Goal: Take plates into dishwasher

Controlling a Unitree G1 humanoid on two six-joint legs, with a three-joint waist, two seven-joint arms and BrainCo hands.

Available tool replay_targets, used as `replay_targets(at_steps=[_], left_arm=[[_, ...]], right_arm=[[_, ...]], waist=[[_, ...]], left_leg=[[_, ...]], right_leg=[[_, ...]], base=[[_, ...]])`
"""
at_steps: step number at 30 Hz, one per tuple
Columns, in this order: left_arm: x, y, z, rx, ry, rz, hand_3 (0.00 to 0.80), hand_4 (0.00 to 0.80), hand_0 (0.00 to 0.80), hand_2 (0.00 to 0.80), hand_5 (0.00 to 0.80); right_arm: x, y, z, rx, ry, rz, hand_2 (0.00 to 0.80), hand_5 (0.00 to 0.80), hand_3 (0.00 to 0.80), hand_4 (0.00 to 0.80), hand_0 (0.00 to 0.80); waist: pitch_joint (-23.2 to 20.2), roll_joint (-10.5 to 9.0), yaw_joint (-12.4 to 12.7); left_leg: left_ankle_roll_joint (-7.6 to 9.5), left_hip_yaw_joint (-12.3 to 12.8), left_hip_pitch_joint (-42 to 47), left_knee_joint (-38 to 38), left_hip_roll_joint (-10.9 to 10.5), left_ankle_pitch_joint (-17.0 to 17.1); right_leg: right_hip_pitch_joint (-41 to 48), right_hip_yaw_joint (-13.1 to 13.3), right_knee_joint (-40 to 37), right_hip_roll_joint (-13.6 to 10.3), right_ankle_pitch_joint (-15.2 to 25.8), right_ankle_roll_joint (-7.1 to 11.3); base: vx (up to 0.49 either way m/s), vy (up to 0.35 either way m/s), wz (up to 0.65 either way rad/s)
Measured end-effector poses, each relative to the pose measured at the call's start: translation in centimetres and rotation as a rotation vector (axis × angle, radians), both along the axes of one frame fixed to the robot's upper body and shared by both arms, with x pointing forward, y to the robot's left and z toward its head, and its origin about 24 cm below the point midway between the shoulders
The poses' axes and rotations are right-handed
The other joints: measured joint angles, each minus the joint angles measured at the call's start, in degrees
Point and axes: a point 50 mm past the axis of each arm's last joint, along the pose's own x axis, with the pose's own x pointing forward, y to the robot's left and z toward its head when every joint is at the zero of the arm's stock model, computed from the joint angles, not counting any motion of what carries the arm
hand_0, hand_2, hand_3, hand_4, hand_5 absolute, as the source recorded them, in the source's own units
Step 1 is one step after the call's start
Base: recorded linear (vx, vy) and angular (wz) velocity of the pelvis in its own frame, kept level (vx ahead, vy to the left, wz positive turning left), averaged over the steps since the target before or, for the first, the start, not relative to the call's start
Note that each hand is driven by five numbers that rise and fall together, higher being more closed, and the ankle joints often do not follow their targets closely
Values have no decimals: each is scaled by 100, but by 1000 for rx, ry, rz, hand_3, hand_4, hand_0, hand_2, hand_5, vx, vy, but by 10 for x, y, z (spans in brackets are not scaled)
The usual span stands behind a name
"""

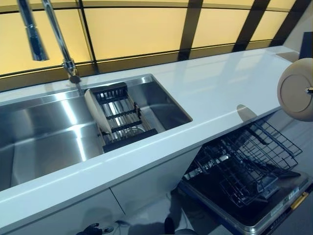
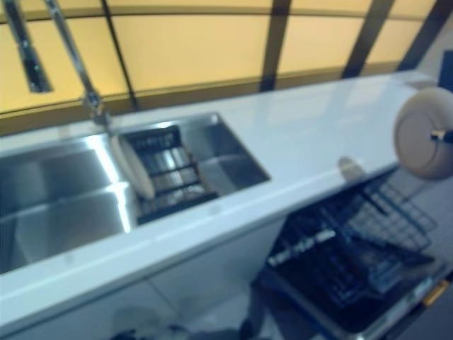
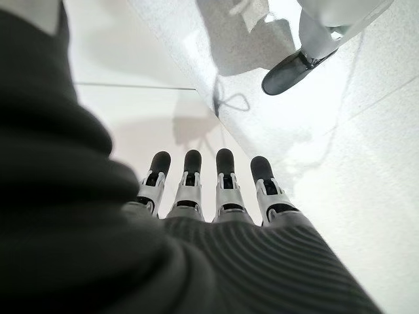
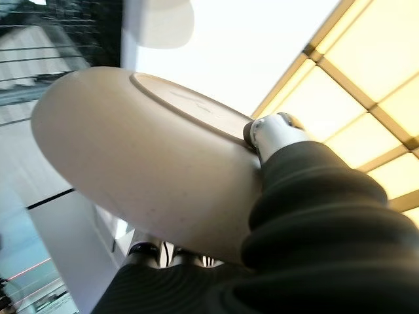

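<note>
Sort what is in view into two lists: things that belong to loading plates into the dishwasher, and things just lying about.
Part of the job:
beige plate gripped in the right hand
second plate leaning in the sink rack
open dishwasher rack

Just there:
faucet
sink
white counter
left hand, idle, fingers straight

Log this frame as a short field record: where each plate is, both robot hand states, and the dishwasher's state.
held plate: beige plate gripped by the right robot hand, raised at the counter's end, above the dishwasher rack
second plate: beige plate standing on edge in the sink rack
left robot hand: fingers straight, holding nothing, pointing toward the floor
dishwasher: open, rack pulled out, no plates visible in it
sink: steel, faucet behind
</note>
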Motion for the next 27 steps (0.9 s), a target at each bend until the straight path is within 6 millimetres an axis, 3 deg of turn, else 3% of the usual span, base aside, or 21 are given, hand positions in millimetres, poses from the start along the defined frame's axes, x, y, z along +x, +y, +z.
replay_targets(at_steps=[8, 23, 27], left_arm=[[11, -1, 2, -16, -28, -15, 0, 0, 0, 0, 0], [14, -2, 3, -22, -40, -22, 0, 0, 0, 0, 0], [14, -4, 2, -28, -32, -48, 0, 0, 0, 0, 0]], right_arm=[[-14, 4, -28, -39, 123, 107, 800, 800, 800, 800, 800], [-22, 18, -82, -61, 306, 231, 800, 800, 800, 800, 800], [-19, 27, -106, -43, 372, 267, 800, 800, 800, 800, 800]], waist=[[11, 15, -245], [121, 150, -220], [164, 216, -210]], left_leg=[[6, 95, -10, -7, -14, -37], [-3, 141, -2, -23, 39, -54], [-2, 96, -2, -22, 41, -52]], right_leg=[[-66, 91, 1, 10, 9, 0], [-83, 134, -1, 32, 12, 3], [-58, 86, -1, 22, 9, -1]], base=[[-6, -30, -7], [-2, -7, -2], [3, -2, 5]])
